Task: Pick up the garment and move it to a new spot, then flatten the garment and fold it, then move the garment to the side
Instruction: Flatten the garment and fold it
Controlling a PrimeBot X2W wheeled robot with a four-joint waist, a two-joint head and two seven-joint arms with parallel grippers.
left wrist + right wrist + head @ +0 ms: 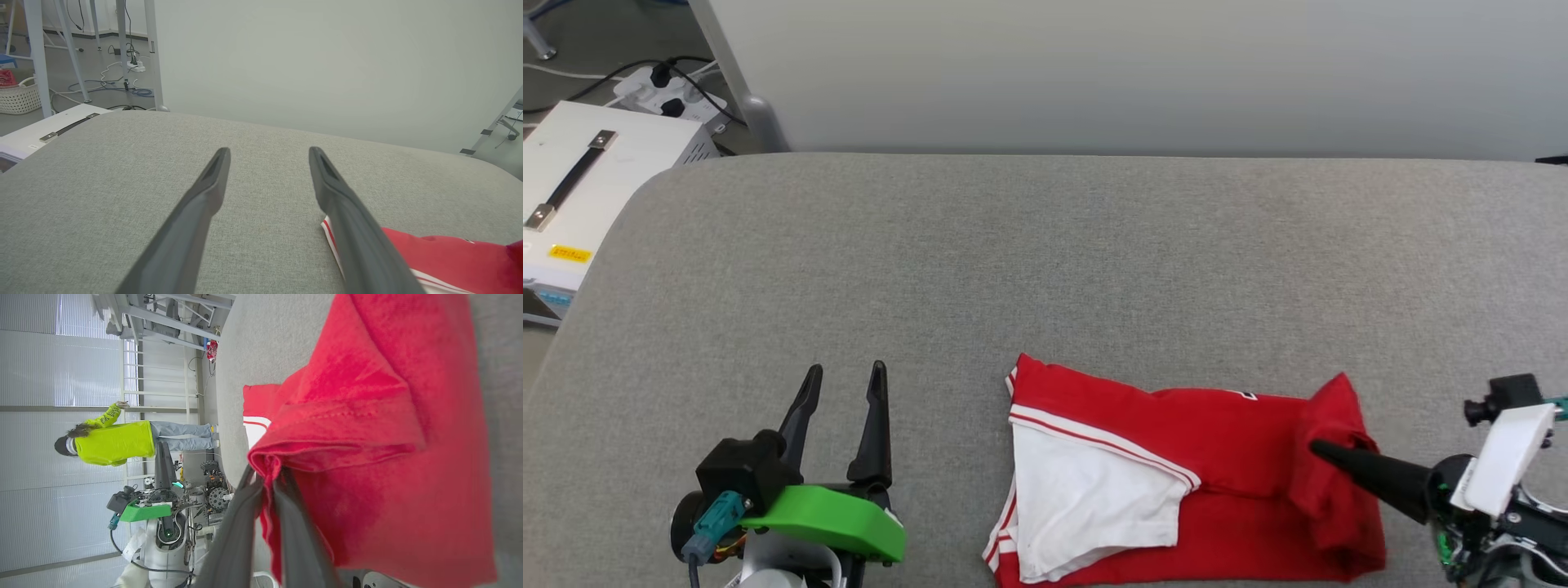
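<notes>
The right gripper (pixel 1321 448) pinched the right end of the red T-shirt (pixel 1225 437) at the grey cushion's (pixel 1045 261) near edge; the left gripper (pixel 845 369) stood spread.

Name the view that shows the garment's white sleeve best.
Head view: the white sleeve lies spread in plain sight atop the red garment. The left wrist view catches the garment's striped corner; the right wrist view, a white sliver beside bunched red fabric.

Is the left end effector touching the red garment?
No, the open left end effector is over bare grey surface, clearly apart from the garment.
</notes>
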